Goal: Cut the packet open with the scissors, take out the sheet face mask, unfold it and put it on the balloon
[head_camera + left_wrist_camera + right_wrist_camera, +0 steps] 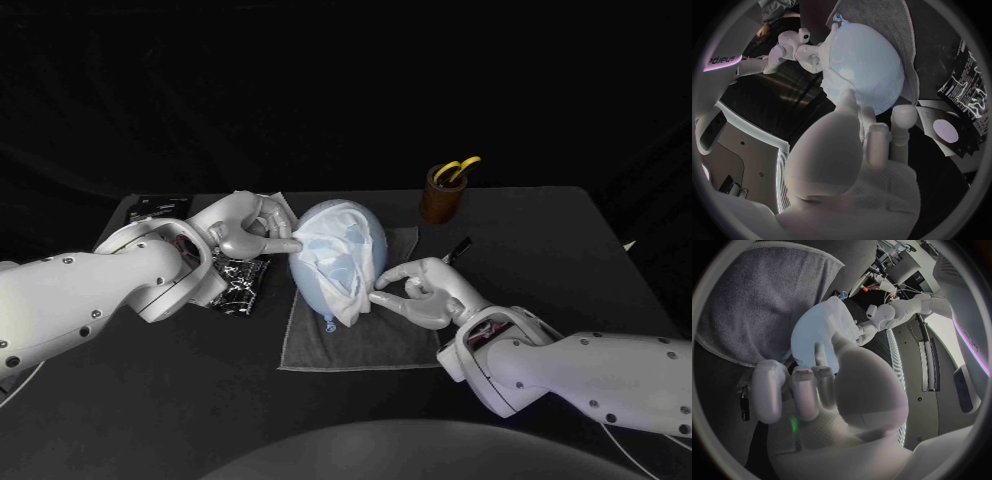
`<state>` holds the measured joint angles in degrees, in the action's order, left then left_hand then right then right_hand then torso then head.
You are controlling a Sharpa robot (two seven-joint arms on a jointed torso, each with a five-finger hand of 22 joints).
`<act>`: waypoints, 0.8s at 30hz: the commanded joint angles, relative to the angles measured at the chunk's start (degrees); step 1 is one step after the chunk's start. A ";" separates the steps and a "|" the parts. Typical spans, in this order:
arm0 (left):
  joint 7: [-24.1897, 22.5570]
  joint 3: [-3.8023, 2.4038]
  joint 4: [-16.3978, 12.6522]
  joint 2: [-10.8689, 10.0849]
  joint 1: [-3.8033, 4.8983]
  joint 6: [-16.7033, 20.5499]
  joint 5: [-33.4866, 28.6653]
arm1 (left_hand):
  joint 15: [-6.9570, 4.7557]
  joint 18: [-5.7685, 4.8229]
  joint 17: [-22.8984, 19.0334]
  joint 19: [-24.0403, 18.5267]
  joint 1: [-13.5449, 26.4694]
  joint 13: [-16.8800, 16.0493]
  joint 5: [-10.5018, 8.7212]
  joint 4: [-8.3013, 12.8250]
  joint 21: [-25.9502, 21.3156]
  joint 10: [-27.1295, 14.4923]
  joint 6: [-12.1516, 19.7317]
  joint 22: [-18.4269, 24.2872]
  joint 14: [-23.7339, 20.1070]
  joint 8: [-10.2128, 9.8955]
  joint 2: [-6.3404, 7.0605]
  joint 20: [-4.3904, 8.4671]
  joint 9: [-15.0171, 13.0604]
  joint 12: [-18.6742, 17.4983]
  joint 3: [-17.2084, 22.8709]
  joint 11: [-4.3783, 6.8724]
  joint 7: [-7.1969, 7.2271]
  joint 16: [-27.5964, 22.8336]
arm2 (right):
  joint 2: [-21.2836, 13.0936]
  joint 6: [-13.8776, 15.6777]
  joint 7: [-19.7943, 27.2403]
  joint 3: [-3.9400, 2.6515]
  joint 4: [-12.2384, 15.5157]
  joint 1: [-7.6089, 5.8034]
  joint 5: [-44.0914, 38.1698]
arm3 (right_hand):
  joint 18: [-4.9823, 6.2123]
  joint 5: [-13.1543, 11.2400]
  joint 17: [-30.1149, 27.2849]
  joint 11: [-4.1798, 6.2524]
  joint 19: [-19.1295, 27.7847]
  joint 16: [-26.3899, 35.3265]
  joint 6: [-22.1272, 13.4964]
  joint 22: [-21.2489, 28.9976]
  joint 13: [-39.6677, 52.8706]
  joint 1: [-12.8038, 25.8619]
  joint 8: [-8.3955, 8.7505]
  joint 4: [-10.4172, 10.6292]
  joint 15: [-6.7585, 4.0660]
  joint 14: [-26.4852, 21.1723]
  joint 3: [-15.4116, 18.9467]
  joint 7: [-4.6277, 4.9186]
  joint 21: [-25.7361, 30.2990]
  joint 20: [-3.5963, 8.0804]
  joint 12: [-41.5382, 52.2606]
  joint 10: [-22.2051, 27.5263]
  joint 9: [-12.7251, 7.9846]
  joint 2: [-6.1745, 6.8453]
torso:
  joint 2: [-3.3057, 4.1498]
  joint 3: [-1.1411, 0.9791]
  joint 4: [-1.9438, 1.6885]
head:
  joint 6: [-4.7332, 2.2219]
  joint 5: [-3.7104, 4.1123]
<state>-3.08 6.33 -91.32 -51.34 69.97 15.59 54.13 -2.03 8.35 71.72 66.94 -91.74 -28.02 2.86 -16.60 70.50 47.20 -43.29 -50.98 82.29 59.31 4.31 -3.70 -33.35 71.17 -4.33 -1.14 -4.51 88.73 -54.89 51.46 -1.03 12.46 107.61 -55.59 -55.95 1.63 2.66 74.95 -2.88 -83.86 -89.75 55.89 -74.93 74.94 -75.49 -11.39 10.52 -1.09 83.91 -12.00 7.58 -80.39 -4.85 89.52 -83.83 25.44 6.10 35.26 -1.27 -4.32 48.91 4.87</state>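
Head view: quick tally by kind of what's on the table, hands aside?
balloon: 1
face mask: 1
towel: 1
scissors: 1
cup: 1
packet: 1
black pen-like item: 1
Total: at least 7; the dark bits at the far left are too unclear to count.

This looks like a robotics lab test bench. A black table (577, 230) stands before a plain black backdrop (346, 90), and a white left arm (87, 290) and right arm (606, 370) reach over it. The props are few and staged: a grey towel (361, 345) laid flat, and scissors (459, 168) upright in a brown holder (443, 205).
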 commanded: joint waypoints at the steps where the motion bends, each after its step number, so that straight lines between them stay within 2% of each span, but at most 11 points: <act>1: -0.16 -0.03 -0.10 0.10 -0.01 -0.73 -0.24 | -0.04 -0.72 0.05 0.16 0.21 -0.07 -0.10 -0.07 0.32 -0.27 0.07 -0.05 0.31 -0.12 -0.34 0.04 -0.09 0.10 -0.40 0.10 0.05 0.32 | 0.37 -0.67 0.94 -0.04 -0.07 0.02 0.04 | 0.33 0.11 15.05 0.01 -2.63 -0.25 0.58 -12.46 14.95 -0.92 0.00 -0.47 0.15 6.09 -0.10 -0.16 -0.39 -0.21 0.27 -6.05 0.01 -0.23 | 0.04 0.05 -0.04 | -0.02 0.05; 6: -0.15 -0.03 -0.13 0.09 -0.01 -0.74 -0.26 | -0.04 -0.72 0.05 0.16 0.21 -0.07 -0.10 -0.07 0.32 -0.27 0.07 -0.05 0.31 -0.12 -0.34 0.04 -0.09 0.10 -0.40 0.10 0.05 0.32 | 0.83 -0.99 0.43 -0.05 -0.23 0.02 -0.73 | 0.35 0.11 15.05 0.22 -2.60 -0.25 1.28 -12.43 14.96 -1.75 -0.17 -0.90 -0.03 6.09 0.05 -0.41 -0.31 -0.07 0.29 -6.07 0.01 -0.09 | 0.02 0.05 -0.03 | -0.01 0.09; 13: -0.16 -0.03 -0.07 0.17 -0.01 -0.79 -0.31 | -0.04 -0.72 0.05 0.16 0.21 -0.07 -0.10 -0.07 0.32 -0.27 0.07 -0.05 0.31 -0.12 -0.34 0.04 -0.09 0.10 -0.40 0.10 0.05 0.32 | 1.40 -1.12 0.03 -0.05 -0.49 0.03 -1.86 | 0.48 0.10 15.05 0.11 -2.33 -0.25 0.74 -12.25 14.70 -2.10 0.35 -1.08 -0.01 6.09 0.42 -0.18 0.35 -0.01 -0.21 -5.78 -0.26 0.26 | 0.04 0.01 0.02 | 0.19 0.18; 24: -0.17 -0.03 -0.08 0.24 -0.01 -0.83 -0.38 | -0.05 -0.75 0.32 0.26 0.18 -0.11 -0.10 -0.07 0.45 -0.25 0.06 -0.25 0.42 -0.12 -0.37 0.04 -0.11 0.14 -0.42 0.11 0.07 0.34 | 2.17 0.46 0.23 -0.06 -0.67 0.03 -2.62 | 0.41 0.11 15.05 0.01 -2.44 -0.25 0.59 -12.33 14.81 -2.89 0.65 -1.39 0.09 6.09 0.31 -0.09 0.06 -0.05 0.02 -5.91 -0.45 -0.11 | 0.01 0.00 -0.02 | 0.34 0.23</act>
<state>-3.00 6.33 -91.26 -51.26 69.97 15.56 54.07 -2.02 8.34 71.90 66.94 -91.74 -28.05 2.86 -16.60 70.75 47.20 -43.29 -51.19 82.29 59.31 4.31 -3.70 -33.39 71.17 -4.33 -1.14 -4.51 88.91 -52.90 51.29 -1.13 12.46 106.91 -55.58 -57.23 1.63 2.66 74.90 -2.86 -83.76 -89.79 56.73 -74.90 74.90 -77.80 -11.06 9.38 -1.09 83.90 -11.72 7.35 -80.38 -4.93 89.47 -83.81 25.03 5.79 35.27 -1.26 -4.32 49.20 5.12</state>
